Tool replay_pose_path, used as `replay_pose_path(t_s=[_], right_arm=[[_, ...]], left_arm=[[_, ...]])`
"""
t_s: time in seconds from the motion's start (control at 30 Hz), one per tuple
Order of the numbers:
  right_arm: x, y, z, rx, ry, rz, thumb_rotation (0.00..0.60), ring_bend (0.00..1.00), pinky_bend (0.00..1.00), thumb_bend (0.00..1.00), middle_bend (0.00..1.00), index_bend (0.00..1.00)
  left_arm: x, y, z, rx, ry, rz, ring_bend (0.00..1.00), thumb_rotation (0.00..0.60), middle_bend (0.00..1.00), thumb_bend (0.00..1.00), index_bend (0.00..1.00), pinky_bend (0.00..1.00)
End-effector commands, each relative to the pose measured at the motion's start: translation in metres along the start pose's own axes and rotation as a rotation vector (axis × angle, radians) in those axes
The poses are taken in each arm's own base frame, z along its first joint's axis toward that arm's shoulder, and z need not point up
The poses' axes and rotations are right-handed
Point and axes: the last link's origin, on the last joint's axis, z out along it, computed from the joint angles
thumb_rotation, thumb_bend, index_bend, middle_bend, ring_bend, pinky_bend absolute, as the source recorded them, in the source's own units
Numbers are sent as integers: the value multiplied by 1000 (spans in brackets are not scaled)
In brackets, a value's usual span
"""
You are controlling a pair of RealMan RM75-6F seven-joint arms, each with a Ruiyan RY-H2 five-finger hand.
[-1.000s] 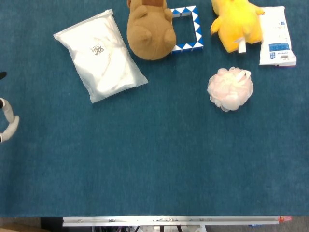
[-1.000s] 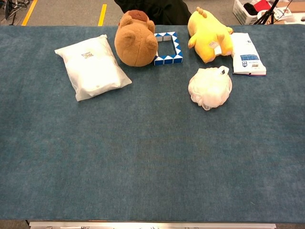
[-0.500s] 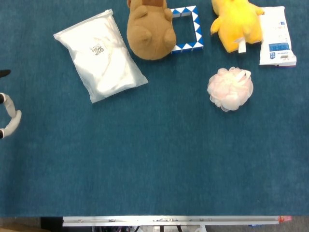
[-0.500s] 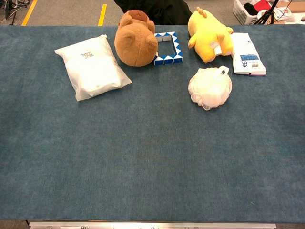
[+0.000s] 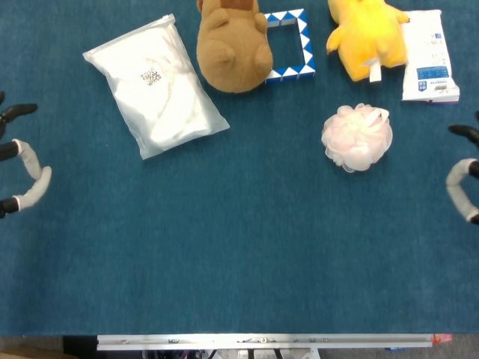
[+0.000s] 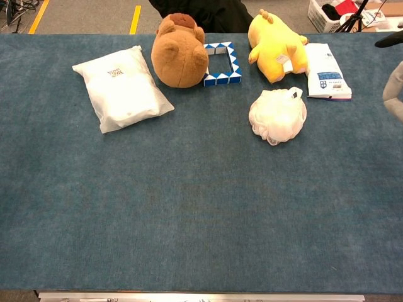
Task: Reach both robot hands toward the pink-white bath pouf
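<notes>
— The left robot hand shows only in the head view, at the 9 o'clock edge of the blue tabletop: a few dark and pale fingers curl apart with nothing between them, so we read it as released. The chest view does not catch it at all.

— And the right robot hand?

— We see it in both views. From the head it sits at the 3 o'clock edge, fingers spread and holding nothing. From the chest only a dark fingertip and a grey curved finger poke in at about 2 o'clock.

— Where is the pink-white bath pouf?

— On the tabletop toward 2 o'clock from the centre, well apart from both hands, though nearer the right one. Its pink tint shows from the head; from the chest it looks almost white.

— What lies around it?

— At its 12 o'clock, the yellow plush toy, with a white and blue packet just beside that toy at 3 o'clock. Toward 10 o'clock are the blue-white snake puzzle, bent into a square, and the brown plush bear overlapping its left side. Further at 9 o'clock lies a white plastic bag. The chest view alone shows floor beyond the far edge.
</notes>
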Motion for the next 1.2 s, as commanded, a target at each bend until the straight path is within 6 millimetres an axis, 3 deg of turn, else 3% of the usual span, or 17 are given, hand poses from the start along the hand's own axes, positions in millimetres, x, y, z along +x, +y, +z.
replay_pose_path(t_s=[0.03, 0.57, 1.2], right_arm=[[-7, -10, 9, 60, -3, 30, 600, 0, 0, 380, 208, 607], [-29, -57, 55, 341, 61, 85, 600, 0, 0, 380, 208, 607], [-38, -81, 70, 442, 80, 70, 600, 0, 0, 380, 208, 607]], left_arm=[[-7, 3, 3, -35, -11, -67, 6, 600, 204, 382, 695, 0], [-35, 15, 15, -210, 1, -287, 5, 600, 214, 382, 717, 0], [-49, 16, 16, -280, 12, -401, 5, 600, 217, 382, 718, 0]])
